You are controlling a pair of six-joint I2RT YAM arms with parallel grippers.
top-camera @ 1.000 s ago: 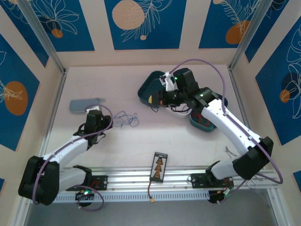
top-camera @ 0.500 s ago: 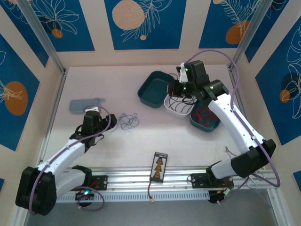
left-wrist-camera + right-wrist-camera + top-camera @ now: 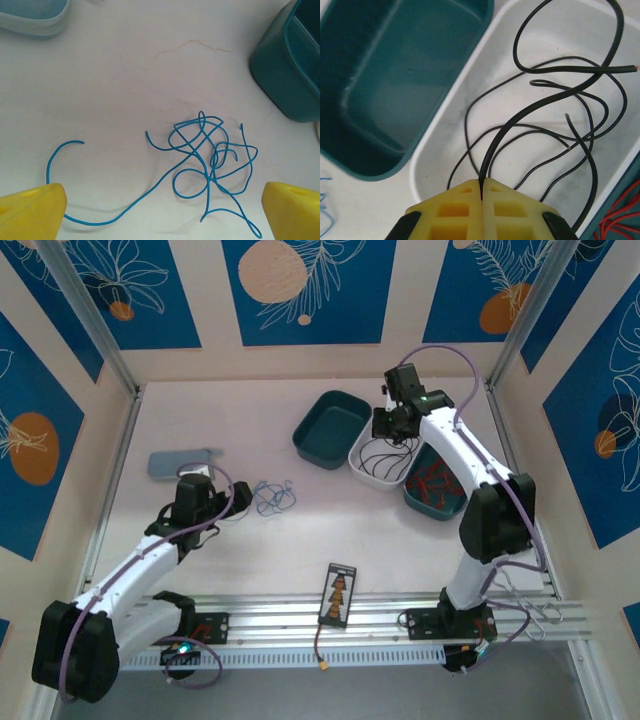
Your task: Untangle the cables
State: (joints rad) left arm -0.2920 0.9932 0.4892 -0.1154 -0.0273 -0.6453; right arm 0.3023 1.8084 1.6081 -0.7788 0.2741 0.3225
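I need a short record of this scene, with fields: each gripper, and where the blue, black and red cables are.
left gripper: open, over the blue cables on the table
right gripper: shut on a black cable, above the white tray
red cables: in the teal tray on the right

No legible text, no brand or number, orange marks on the black card [image 3: 340, 593] — too small to read
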